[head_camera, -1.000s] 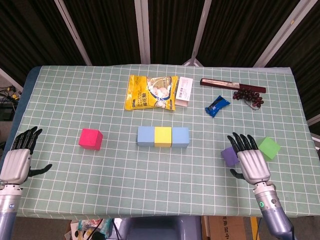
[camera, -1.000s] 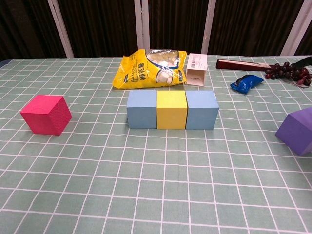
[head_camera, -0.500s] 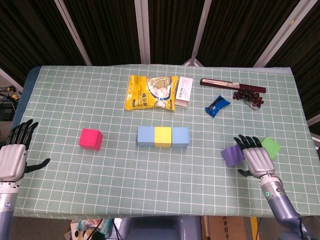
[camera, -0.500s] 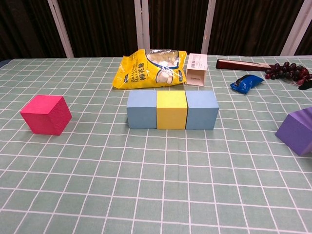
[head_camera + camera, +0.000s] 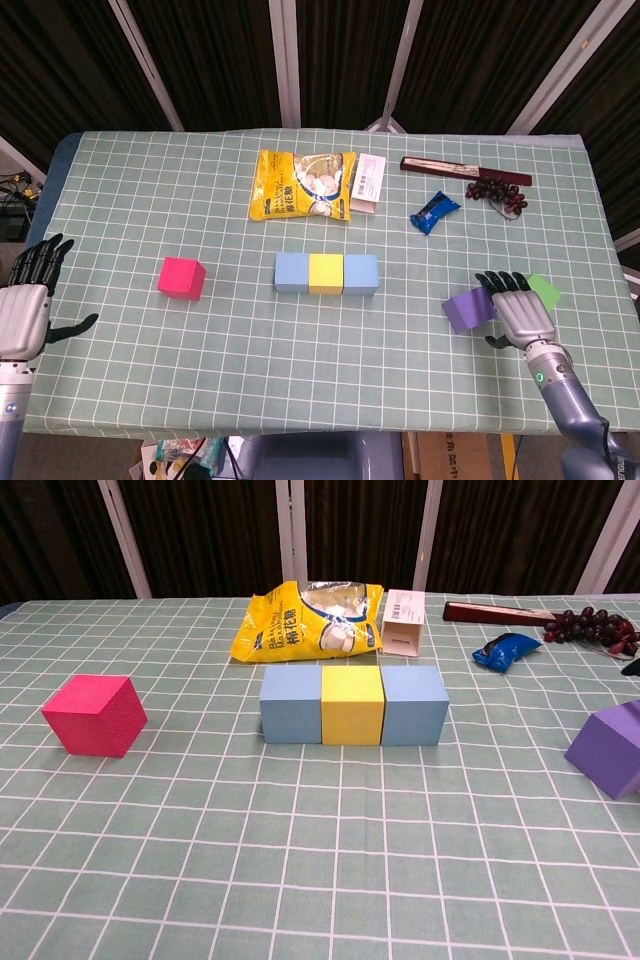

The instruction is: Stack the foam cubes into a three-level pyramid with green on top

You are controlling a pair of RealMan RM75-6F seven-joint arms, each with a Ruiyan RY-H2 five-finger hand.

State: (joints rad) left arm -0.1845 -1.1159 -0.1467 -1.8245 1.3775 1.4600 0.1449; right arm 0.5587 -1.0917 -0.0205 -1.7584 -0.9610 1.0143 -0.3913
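- Table [image 5: 120, 200]: checked green cloth.
- Base row [image 5: 327, 273]: blue, yellow, blue cubes touching; first level done.
- Right hand [image 5: 524, 316]: has come down at the right side of the purple cube [image 5: 467, 309], fingers still mostly open; firm hold cannot be told. Likely the second-level pick.
- Left hand [image 5: 25, 317]: released, fingers spread, holding nothing.
- Pink cube [image 5: 181, 277]: untouched, left of the row.
- Green cube [image 5: 545, 290]: just beyond the right hand.

A green checked table [image 5: 150, 180] is carrying a centre row of blue [image 5: 291, 272], yellow [image 5: 326, 273] and blue [image 5: 361, 272] cubes, a pink cube [image 5: 181, 277] toward the left edge, purple [image 5: 467, 310] and green [image 5: 543, 290] cubes near the right edge, and a snack bag [image 5: 300, 185] toward the far edge.
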